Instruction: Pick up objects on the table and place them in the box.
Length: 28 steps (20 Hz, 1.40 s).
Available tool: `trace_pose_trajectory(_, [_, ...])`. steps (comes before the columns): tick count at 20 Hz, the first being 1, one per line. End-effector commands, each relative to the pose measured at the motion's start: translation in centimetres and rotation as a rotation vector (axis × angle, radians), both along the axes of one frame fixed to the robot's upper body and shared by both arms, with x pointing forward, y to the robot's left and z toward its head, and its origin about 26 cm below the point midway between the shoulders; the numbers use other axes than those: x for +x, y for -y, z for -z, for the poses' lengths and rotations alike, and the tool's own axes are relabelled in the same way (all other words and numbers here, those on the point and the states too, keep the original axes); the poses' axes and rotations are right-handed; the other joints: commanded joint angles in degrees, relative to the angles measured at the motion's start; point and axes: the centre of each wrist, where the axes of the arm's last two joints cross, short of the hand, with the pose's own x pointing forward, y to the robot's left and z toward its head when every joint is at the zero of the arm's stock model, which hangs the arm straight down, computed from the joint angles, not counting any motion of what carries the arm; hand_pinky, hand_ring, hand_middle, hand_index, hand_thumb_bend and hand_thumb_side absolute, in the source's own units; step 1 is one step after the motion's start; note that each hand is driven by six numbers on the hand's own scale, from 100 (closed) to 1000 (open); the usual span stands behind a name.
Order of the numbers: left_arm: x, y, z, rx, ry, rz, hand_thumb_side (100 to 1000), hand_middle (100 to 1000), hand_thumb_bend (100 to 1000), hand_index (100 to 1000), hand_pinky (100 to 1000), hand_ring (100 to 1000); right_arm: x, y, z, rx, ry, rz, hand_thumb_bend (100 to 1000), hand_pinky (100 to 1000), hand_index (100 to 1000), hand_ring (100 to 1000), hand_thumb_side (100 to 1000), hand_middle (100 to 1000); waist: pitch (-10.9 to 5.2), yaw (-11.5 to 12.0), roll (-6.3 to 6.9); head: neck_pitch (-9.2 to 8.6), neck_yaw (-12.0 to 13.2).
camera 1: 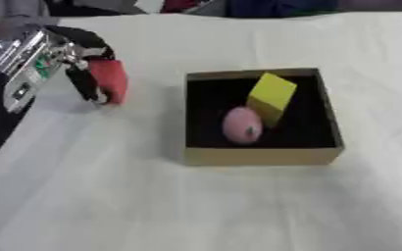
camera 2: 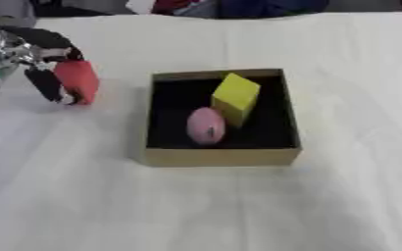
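Left hand (camera 1: 88, 73) up and to the left of the box (camera 1: 260, 156), fingers curled around a red block (camera 1: 110, 81) and holding it above the white table (camera 1: 196, 211), going by the shadow underneath. Right hand just a dark bit at the top right edge of the right eye view, so nothing to say about it. Already inside the box: a yellow cube (camera 1: 271, 95) tilted on an edge near the back right, and a pink egg-shaped thing (camera 1: 241, 125) just in front of it, touching or almost touching. Free spots inside the box are the right end and a narrow strip along the left wall, nearest the hand. Biggest worry, probably: red block pinched only along one side, with most of it sticking out to the right of the fingers, so could twist or slip out before reaching the box and land on the table left of it. Second one: coming in too low and clipping the left wall of the box, which looks like light cardboard and would likely just slide across the cloth. Third: dropping too far right inside the box and knocking the pink thing or tipping the yellow cube over. Best bet, looks like: carry high over the left wall, then let go above the bare black floor just inside it.
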Motion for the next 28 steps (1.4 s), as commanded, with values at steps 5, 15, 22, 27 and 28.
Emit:
trace_pose_trajectory(5, [-1.5,1.2,-3.0,0.001,0.097,0.044,331,506,100,723,680,720,-0.6,0.1,-0.1,0.009,0.005,-0.002,100,984,707,851,783,599,-3.33,0.65,0.14,1.47,-0.8])
trace_pose_trajectory(15, [-6.2,6.8,-5.0,-0.048,0.22,0.236,405,453,100,672,623,660,-0.8,0.2,0.4,0.012,-0.015,-0.001,100,985,707,852,779,600,-4.32,1.54,0.27,3.38,-2.18])
trace_pose_trajectory(22, [-9.3,11.3,-5.1,-0.079,0.245,0.442,416,451,100,673,619,656,-0.9,0.0,0.7,0.014,-0.024,-0.005,100,986,707,852,776,601,-4.77,1.69,0.38,3.57,-2.14])
trace_pose_trajectory(27, [-9.8,13.7,-4.9,-0.096,0.234,0.549,419,451,100,673,619,654,-1.0,-0.1,1.0,0.018,-0.033,-0.012,100,987,706,852,774,601,-5.25,1.74,0.5,3.71,-2.13])
trace_pose_trajectory(28, [-9.8,14.0,-4.9,-0.099,0.231,0.563,425,451,100,673,618,653,-1.0,-0.1,1.0,0.019,-0.034,-0.012,100,987,706,852,774,601,-5.33,1.72,0.52,3.74,-2.12])
